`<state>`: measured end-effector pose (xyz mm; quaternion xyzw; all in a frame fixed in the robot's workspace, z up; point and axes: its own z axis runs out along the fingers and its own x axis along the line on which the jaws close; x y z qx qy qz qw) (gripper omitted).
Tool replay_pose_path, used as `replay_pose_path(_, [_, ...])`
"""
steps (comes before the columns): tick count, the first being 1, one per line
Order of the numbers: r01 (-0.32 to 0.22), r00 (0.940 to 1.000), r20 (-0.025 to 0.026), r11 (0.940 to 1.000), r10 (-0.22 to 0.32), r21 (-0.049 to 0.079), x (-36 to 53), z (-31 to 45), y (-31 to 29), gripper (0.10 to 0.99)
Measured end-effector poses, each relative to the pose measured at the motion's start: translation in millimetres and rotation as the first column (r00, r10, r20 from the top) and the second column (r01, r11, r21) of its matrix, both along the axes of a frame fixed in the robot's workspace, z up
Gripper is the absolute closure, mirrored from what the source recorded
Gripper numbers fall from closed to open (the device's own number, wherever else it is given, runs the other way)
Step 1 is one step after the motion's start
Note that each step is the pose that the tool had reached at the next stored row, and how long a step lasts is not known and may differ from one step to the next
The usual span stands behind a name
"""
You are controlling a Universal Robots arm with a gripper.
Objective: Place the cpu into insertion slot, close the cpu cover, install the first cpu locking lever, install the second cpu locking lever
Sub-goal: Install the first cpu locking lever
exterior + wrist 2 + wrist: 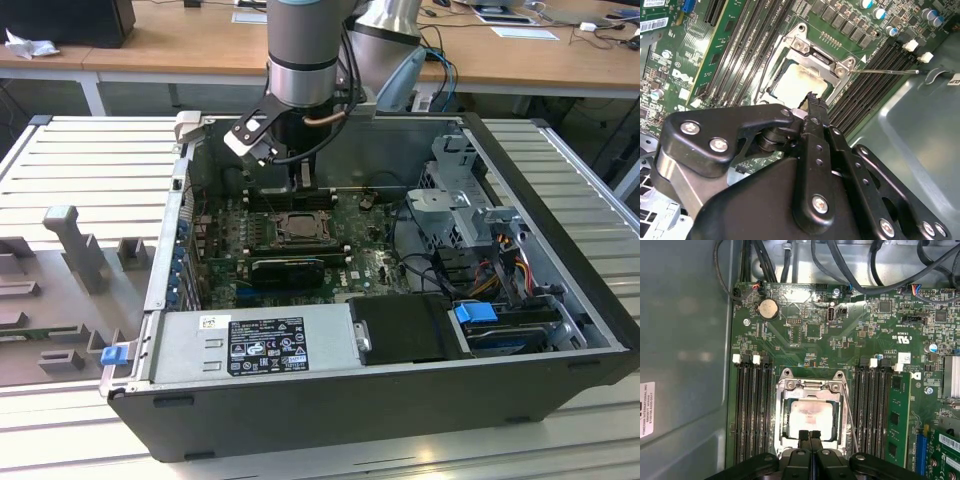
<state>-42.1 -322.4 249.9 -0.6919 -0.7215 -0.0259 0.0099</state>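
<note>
your gripper [810, 436] is clenched, black fingertips [803, 436] pressed together on nothing, over the slot [786, 417]. the dull silver square cpu [812, 415] lies flat in it, framed by the thin shiny metal cover [810, 386].

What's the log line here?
cpu: seated | cpu cover: down over it | end effector: shut, tips at cover edge

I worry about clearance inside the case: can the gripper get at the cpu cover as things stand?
Probably yes: the gripper hangs over one edge of the cpu cover, nothing visible between them; the memory slots flank it on both sides.
</note>
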Motion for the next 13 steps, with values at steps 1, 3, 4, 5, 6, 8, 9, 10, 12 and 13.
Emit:
replay_pose_path(1, [0.0,1.0,0.0,1.0,0.0,0.0,0.0,0.9,0.0,0.98])
replay_pose_path(3, [0.0,1.0,0.0,1.0,0.0,0.0,0.0,2.3,0.0,0.98])
replay_pose_path(4, [0.0,1.0,0.0,1.0,0.0,0.0,0.0,3.5,0.0,0.98])
replay_pose_path(5, [0.001,1.0,-0.0001,1.0,-0.001,0.0,0.0,4.1,0.0,0.98])
replay_pose_path(6, [0.002,1.0,0.0,1.0,-0.002,0.0,0.0,5.0,0.0,0.98])
replay_pose_path(8, [0.005,1.0,0.0,1.0,-0.005,-0.001,0.0,6.3,0.2,0.98])
replay_pose_path(9, [0.01,0.9999,-0.0001,0.9999,-0.01,-0.001,0.0,7.4,0.3,0.98])
replay_pose_path(10, [0.016,0.9999,0.0,0.9999,-0.016,-0.001,0.0,7.8,0.3,0.98])
replay_pose_path(12, [0.049,0.9988,0.0001,0.9988,-0.049,-0.001,0.0,7.8,0.3,0.98])
replay_pose_path(13, [0.062,0.9981,0.0,0.9981,-0.062,-0.001,0.0,7.9,0.3,0.98])
